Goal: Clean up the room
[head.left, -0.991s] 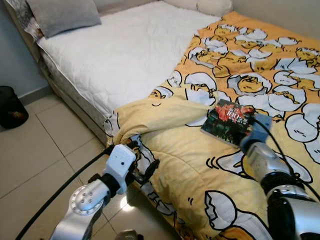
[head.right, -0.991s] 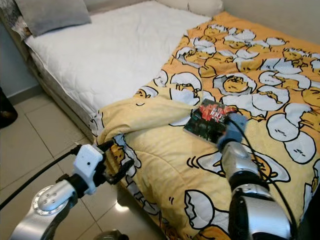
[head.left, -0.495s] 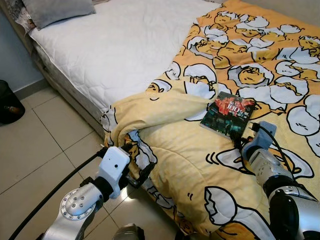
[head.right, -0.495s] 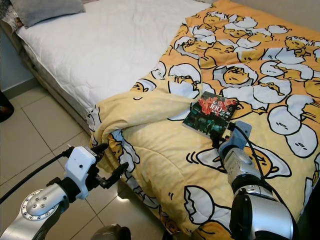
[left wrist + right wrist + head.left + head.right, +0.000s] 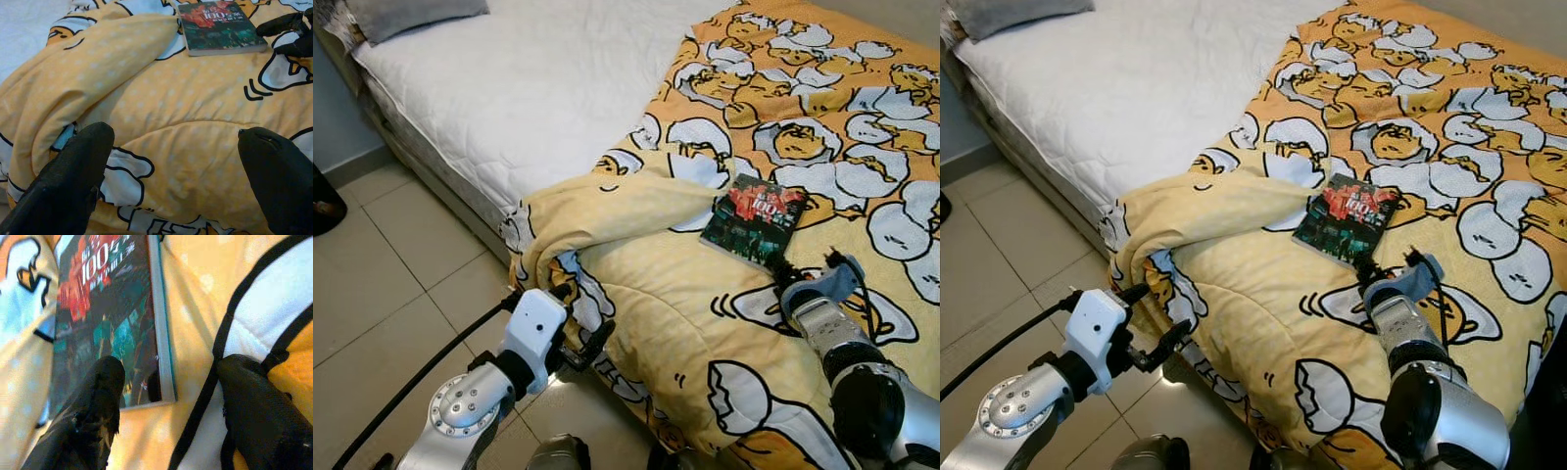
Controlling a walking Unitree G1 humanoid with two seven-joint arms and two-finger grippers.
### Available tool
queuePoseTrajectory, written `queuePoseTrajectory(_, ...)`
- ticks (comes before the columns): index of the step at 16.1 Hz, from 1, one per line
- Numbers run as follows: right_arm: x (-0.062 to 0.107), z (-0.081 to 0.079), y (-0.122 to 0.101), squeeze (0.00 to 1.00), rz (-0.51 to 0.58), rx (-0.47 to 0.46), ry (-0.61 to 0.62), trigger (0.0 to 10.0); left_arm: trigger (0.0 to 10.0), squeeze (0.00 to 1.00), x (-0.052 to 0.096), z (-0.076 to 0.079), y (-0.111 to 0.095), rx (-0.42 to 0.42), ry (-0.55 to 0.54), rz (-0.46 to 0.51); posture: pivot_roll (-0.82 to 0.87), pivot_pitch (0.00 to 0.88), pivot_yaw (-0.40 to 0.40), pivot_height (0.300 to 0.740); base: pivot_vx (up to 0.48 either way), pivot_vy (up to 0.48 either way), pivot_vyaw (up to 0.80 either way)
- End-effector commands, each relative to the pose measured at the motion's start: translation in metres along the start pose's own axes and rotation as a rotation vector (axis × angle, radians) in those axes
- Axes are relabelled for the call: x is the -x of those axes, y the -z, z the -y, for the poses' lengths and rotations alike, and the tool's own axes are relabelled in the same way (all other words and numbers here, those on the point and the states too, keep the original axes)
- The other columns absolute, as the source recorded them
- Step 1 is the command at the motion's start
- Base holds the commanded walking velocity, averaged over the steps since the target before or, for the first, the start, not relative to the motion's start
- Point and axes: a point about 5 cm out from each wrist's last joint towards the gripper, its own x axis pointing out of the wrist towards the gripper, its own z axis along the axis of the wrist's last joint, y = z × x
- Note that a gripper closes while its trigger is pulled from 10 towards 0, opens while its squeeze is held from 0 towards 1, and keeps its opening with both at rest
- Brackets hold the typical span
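A dark paperback book with a red and green cover lies flat on the yellow egg-cartoon blanket. My right gripper rests on the blanket at the book's near edge. In the right wrist view it is open, with one finger over the book's corner and the other on the blanket. My left gripper is open and empty, hovering by the blanket's bunched fold that hangs over the bed's side. The left wrist view looks across that fold to the book.
The bare white mattress takes up the bed's left half, with a grey pillow at its head. Beige floor tiles run along the bed's side. A dark object sits at the left edge.
The camera has tilted and shifted. My right gripper has drawn back from over the book's corner to just short of its near edge. The left gripper has kept its place by the blanket fold.
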Motion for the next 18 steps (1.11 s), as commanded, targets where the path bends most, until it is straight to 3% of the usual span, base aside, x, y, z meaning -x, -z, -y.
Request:
queuePoseTrajectory(1,0.000,-0.002,0.010,0.00,-0.037,-0.061,-0.001,10.0,10.0,0.75,0.002,0.001,-0.001,-0.003,-0.010,-0.001,0.16,0.177,-0.044,0.740,0.000,0.000,0.00)
queuePoseTrajectory(3,-0.004,-0.020,0.007,0.00,-0.027,-0.169,-0.076,10.0,10.0,0.75,0.003,0.001,0.000,0.000,-0.021,-0.002,0.15,0.174,-0.053,0.740,0.000,0.000,0.00)
queuePoseTrajectory(7,-0.007,-0.037,-0.001,0.00,0.013,-0.191,-0.132,10.0,10.0,0.75,0.001,0.000,-0.001,0.002,-0.038,0.006,0.15,0.167,-0.066,0.740,0.000,0.000,0.00)
queuePoseTrajectory(10,-0.008,-0.041,-0.002,0.00,0.024,-0.217,-0.143,3.8,10.0,0.75,0.002,0.000,-0.002,0.002,-0.044,0.007,0.15,0.168,-0.068,0.740,0.000,0.000,0.00)
queuePoseTrajectory(11,-0.008,-0.042,-0.002,0.00,0.023,-0.220,-0.145,3.2,10.0,0.75,0.002,0.000,-0.002,0.002,-0.045,0.007,0.15,0.168,-0.068,0.740,0.000,0.000,0.00)
queuePoseTrajectory(12,-0.008,-0.043,-0.001,0.00,0.022,-0.222,-0.148,0.7,10.0,0.75,0.002,0.000,-0.002,0.002,-0.045,0.007,0.15,0.167,-0.068,0.740,0.000,0.000,0.00)
queuePoseTrajectory(13,-0.008,-0.044,-0.001,0.00,0.019,-0.222,-0.152,0.0,10.0,0.75,0.001,0.000,-0.002,0.002,-0.045,0.008,0.15,0.166,-0.068,0.740,0.000,0.000,0.00)
queuePoseTrajectory(18,-0.008,-0.044,0.000,0.00,0.014,-0.212,-0.159,0.0,10.0,0.75,0.000,0.000,-0.002,0.002,-0.044,0.014,0.15,0.160,-0.068,0.740,0.000,0.000,0.00)
